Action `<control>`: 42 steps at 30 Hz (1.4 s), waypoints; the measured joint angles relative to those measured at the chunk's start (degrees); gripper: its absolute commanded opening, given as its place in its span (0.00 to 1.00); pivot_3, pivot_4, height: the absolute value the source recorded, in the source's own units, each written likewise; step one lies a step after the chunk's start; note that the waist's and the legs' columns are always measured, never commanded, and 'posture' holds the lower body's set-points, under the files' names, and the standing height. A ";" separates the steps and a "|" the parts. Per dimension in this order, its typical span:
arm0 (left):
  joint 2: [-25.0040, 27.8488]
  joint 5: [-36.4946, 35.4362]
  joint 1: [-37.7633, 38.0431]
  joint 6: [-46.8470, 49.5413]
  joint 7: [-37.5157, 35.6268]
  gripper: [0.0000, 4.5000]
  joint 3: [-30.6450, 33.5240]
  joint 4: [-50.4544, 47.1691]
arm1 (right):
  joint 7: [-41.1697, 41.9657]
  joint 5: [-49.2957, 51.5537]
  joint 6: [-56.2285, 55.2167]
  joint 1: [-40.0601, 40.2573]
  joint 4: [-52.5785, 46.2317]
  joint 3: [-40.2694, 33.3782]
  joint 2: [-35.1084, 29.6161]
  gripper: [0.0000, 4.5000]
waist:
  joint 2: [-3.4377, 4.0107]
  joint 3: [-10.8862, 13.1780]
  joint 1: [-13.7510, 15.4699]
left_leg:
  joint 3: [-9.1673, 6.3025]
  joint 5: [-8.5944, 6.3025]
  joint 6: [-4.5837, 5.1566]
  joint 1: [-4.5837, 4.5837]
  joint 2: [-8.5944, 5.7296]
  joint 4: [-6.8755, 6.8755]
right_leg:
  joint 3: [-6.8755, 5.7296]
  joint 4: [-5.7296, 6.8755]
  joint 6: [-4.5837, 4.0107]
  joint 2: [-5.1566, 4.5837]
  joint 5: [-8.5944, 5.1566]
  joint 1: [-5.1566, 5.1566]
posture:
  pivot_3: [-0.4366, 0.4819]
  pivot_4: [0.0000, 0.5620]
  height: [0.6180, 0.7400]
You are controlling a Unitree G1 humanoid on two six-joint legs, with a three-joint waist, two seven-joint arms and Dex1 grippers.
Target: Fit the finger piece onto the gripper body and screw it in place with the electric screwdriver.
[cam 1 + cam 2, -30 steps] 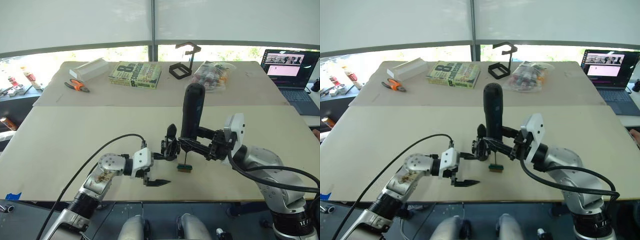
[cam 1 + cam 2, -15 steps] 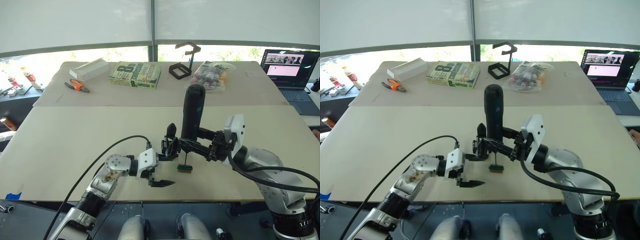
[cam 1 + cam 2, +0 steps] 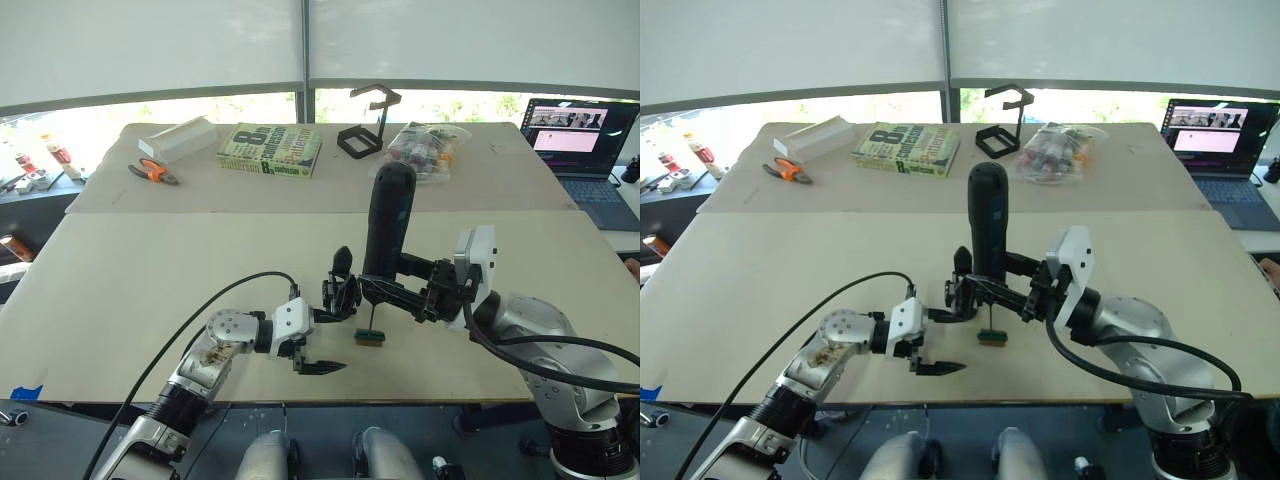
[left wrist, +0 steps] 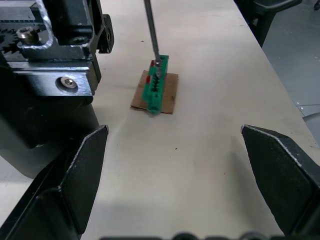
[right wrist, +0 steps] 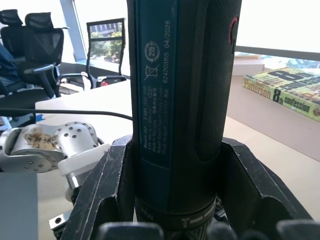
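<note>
Office-like robotics lab, two pale worktops [image 3: 150,290] pushed together under bright windows with blinds, open laptop [image 3: 581,140] at the far right corner, orange pliers [image 3: 153,172] and book [image 3: 271,149] along the far edge, office chairs [image 5: 42,42] behind

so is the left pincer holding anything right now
No, the left pincer is open, its two fingers wide apart over bare table with nothing between them.

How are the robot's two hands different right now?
The right gripper is shut around the electric screwdriver, holding it upright; the left gripper has its jaws spread wide and holds nothing. The right one's screwdriver bit touches the small green block on the table; the left one hovers beside the gripper body. Both have two black pointed fingers.
</note>
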 measured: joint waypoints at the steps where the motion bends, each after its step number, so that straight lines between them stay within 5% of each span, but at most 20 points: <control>1: 0.21 -0.02 0.07 0.00 -0.01 1.00 0.03 -0.03 | -0.14 0.06 0.19 -0.16 -0.17 -0.01 -0.08 0.43 | 0.00 0.00 0.00 | 0.00 0.00 0.00 0.00 0.00 0.00 | 0.00 0.00 0.00 0.00 0.00 0.00 | 0.48 0.27 1.00; 18: 3.18 -1.38 2.88 2.11 0.35 1.00 1.94 -5.71 | -2.18 7.17 2.41 -0.60 -3.90 -3.28 -4.40 0.43 | 0.00 0.00 0.01 | -0.01 0.00 0.00 0.01 0.01 -0.01 | 0.01 -0.01 0.01 -0.02 -0.01 0.00 | 0.48 0.27 1.00; 26: 3.85 -1.39 8.34 4.04 6.43 1.00 5.11 -8.59 | -2.44 20.65 7.10 -5.25 -7.37 -8.18 -10.85 0.43 | -0.02 0.01 -0.01 | -0.04 0.00 0.00 0.02 0.07 -0.02 | 0.04 -0.04 0.01 -0.11 -0.01 0.01 | 0.48 0.27 1.00; 42: -5.00 3.34 6.73 5.24 21.93 1.00 5.65 -7.01 | -6.42 29.05 9.51 -11.34 -6.10 -8.81 -12.81 0.43 | -0.03 0.02 0.12 | -0.04 -0.01 0.01 -0.04 0.06 -0.02 | 0.01 -0.15 -0.20 -0.08 0.12 0.05 | 0.48 0.27 1.00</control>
